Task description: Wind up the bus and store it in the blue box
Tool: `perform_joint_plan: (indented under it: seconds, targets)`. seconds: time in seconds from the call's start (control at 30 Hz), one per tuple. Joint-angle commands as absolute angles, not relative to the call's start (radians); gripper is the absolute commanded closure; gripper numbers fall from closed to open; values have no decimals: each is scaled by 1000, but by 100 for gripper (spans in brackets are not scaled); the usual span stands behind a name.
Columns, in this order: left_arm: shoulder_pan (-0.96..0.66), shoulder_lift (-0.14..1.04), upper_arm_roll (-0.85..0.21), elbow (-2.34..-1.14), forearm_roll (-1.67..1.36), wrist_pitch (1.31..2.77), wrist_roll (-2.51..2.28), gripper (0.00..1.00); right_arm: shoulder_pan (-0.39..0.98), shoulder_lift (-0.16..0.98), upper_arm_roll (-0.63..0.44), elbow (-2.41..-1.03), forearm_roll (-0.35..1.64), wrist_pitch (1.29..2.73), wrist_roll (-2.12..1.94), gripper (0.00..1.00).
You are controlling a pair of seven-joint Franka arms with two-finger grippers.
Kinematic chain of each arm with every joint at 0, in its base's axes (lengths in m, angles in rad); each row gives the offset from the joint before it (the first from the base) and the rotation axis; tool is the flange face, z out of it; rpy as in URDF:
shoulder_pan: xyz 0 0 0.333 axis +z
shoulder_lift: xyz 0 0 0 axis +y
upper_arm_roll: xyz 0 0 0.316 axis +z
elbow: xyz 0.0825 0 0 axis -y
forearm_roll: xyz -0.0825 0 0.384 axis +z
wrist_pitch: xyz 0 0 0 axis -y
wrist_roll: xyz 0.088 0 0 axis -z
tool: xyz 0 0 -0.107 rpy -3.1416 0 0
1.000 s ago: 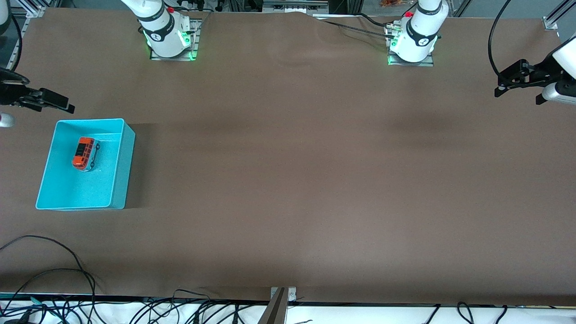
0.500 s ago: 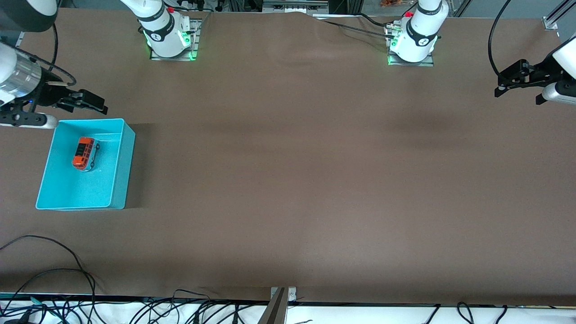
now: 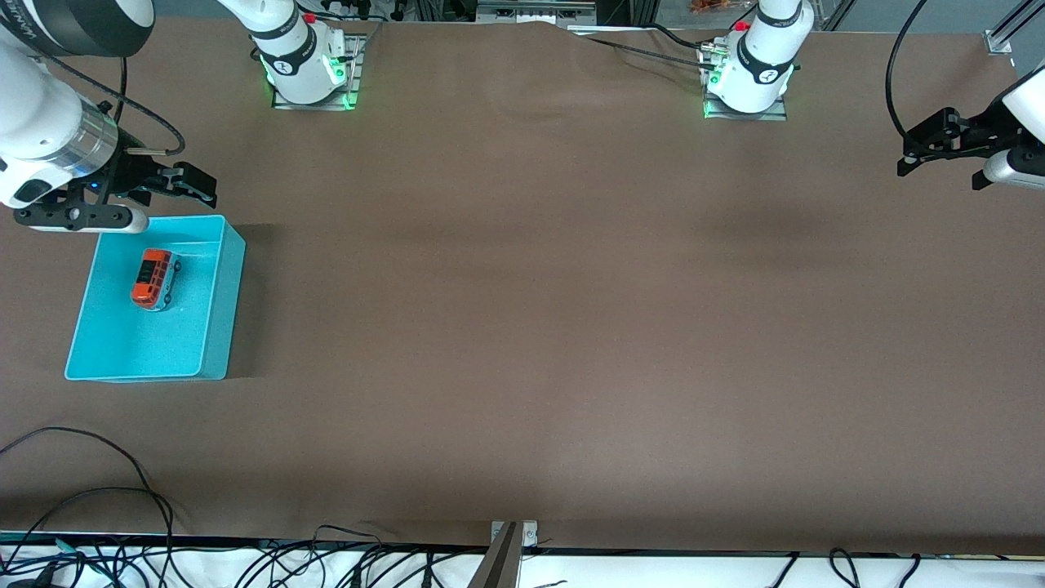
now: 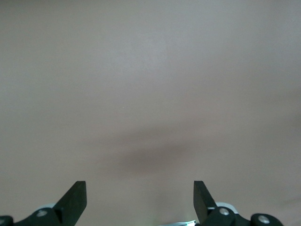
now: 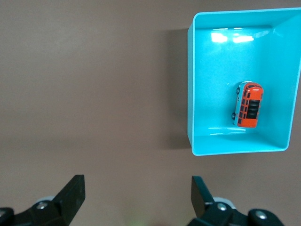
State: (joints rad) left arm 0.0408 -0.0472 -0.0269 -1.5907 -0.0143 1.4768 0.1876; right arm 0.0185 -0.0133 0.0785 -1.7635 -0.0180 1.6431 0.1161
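**Bus lying in the box, both grippers empty**

Inside the blue box (image 3: 214, 327), toward the right arm's end of the table, the bus (image 3: 154, 278) is seen resting on the floor of the bin, in the half farther from the front camera and apart from every wall. From the right wrist view the bus (image 5: 249, 104) appears tipped toward one side, with orange roof and pale flank both visible, though this cannot be told for certain.

The right gripper (image 3: 184, 184) is held above the table just beside the box's rim on the side of the robots' bases; its fingers (image 5: 73, 194) are spread apart and nothing is carried between them. The left gripper (image 3: 922, 151) waits over the table at the left arm's end, well apart from the box, with its fingers (image 4: 75, 197) likewise spread and empty above bare brown cloth.

Storage is judged to be done, since the toy is already contained. Should it need to be taken up, the bus is expected to be light, rigid and of smooth plastic, so slipping is a risk. A hold across the two long flanks, at mid-length, would be best, with the wheels and any winding mechanism left free. Moderate pressure should suffice; the shell is unlikely to be crushed, but small wheels could be strained.
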Motion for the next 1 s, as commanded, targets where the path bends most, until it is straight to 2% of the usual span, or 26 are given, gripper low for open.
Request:
perform_joint_plan:
  seconds: [0.0, 0.33, 0.97]
  targets:
    - [49, -38, -26, -1565, -43, 1456, 207, 0, 17, 35, 43, -1686, -20, 1635, 88, 0]
    - [49, -38, -26, -1565, -43, 1456, 209, 0, 15, 40, -5, -1666, -3, 1628, -17, 0]
    - [48, -38, -28, -1566, -43, 1456, 207, 0, 9, 34, -3, -1666, -5, 1617, -20, 0]
